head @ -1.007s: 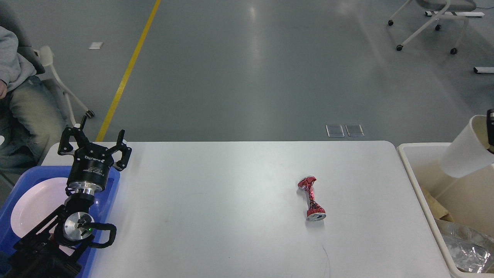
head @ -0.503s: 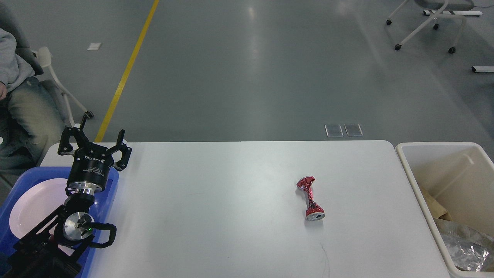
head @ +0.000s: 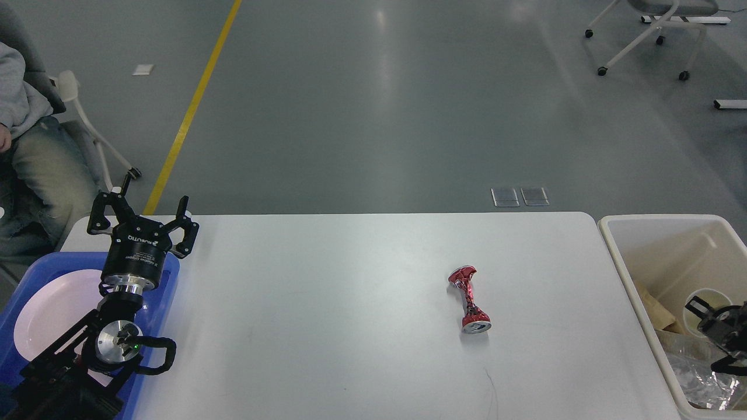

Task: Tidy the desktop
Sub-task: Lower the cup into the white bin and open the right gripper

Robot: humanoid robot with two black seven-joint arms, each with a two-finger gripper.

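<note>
One crushed red can is seen right of centre on the white counter, long axis running near to far. The right hand, low inside the cream bin, is judged nearer; its opening cannot be told. The left hand is spread wide and empty, far left above the blue tray.

Our right gripper now sits low inside the cream bin, where half a second ago it was out of sight; it still holds a white cup, no longer aloft.
</note>
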